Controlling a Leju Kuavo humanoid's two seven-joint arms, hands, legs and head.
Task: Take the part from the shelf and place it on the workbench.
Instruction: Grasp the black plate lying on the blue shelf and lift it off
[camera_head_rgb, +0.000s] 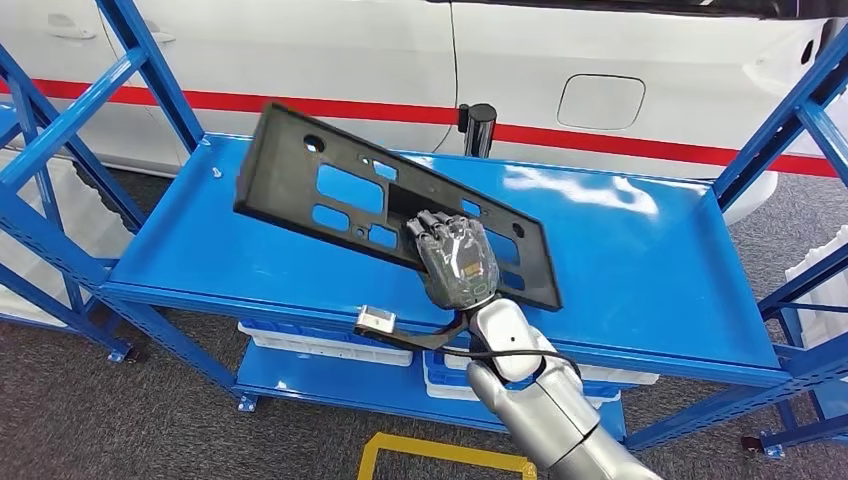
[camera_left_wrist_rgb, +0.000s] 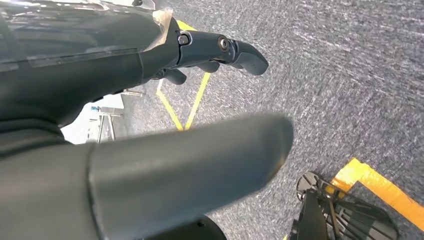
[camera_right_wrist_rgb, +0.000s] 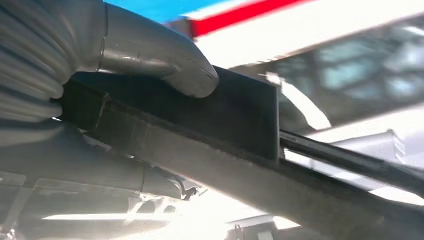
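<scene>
Partly hidden: part (camera_head_rgb: 330, 195) under gripping right hand (camera_head_rgb: 458, 258).

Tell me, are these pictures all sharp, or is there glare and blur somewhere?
Head view: sharp, with white glare streaks on the blue shelf behind the black part held by the right hand. Left wrist view: the left hand is soft and out of focus, the floor streaked. Right wrist view: blurred background, washed-out brightness below the part.
</scene>
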